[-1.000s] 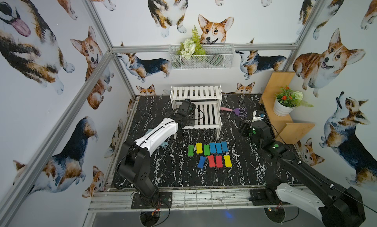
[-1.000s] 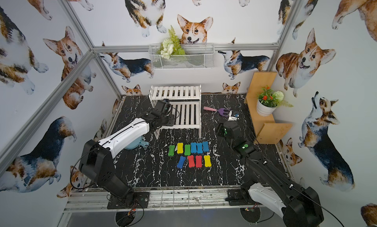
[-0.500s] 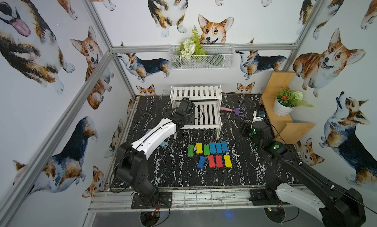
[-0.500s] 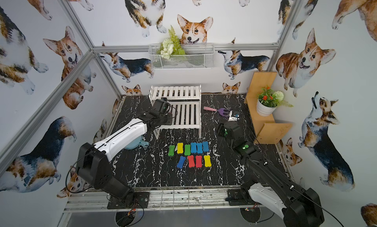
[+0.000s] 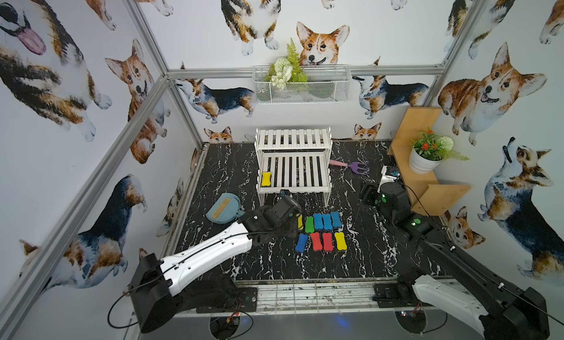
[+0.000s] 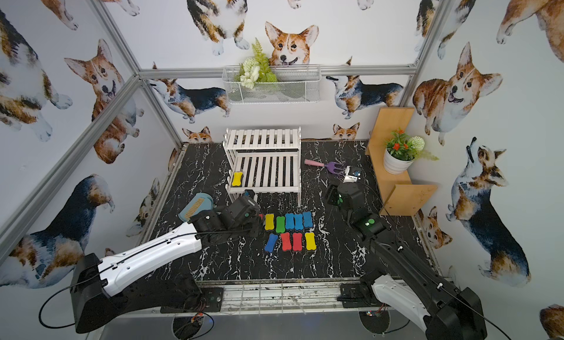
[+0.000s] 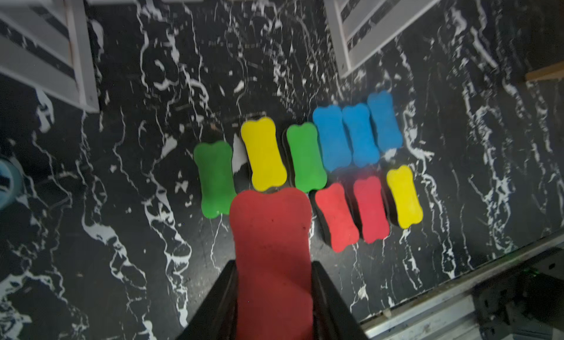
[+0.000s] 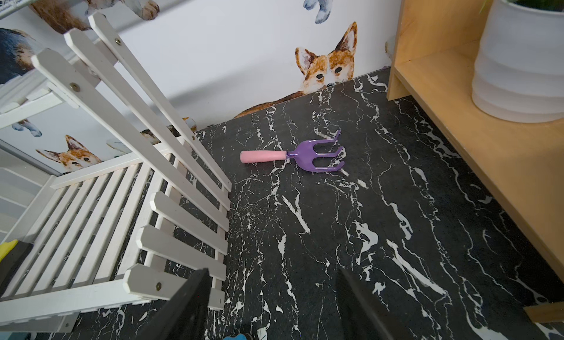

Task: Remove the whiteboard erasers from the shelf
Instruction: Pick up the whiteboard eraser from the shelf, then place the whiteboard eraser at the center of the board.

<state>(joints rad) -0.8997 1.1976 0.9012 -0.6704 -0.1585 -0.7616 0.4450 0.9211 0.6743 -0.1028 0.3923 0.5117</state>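
My left gripper (image 7: 273,266) is shut on a red eraser (image 7: 271,231), and it hangs low over the left end of the erasers lying on the table (image 5: 294,222). Several erasers lie there in two rows: green (image 7: 215,179), yellow (image 7: 264,153), green, three blue, then another blue, two red (image 7: 370,208) and a yellow one. One yellow eraser (image 5: 266,179) (image 6: 237,178) lies on the left end of the lower tier of the white shelf (image 5: 293,138). My right gripper (image 8: 273,280) is open and holds nothing, low beside the shelf's right front leg (image 5: 367,193).
A purple-and-pink toy fork (image 5: 351,166) lies right of the shelf. A blue dustpan (image 5: 224,211) sits at the left. The tan stepped shelf (image 5: 442,192) with a potted plant (image 5: 425,158) stands against the right wall. A wire basket (image 5: 300,85) hangs on the back wall.
My left gripper closed on the red eraser at the shelf's lower tier and drew back toward the front, over the rows on the table. The right arm stayed still.
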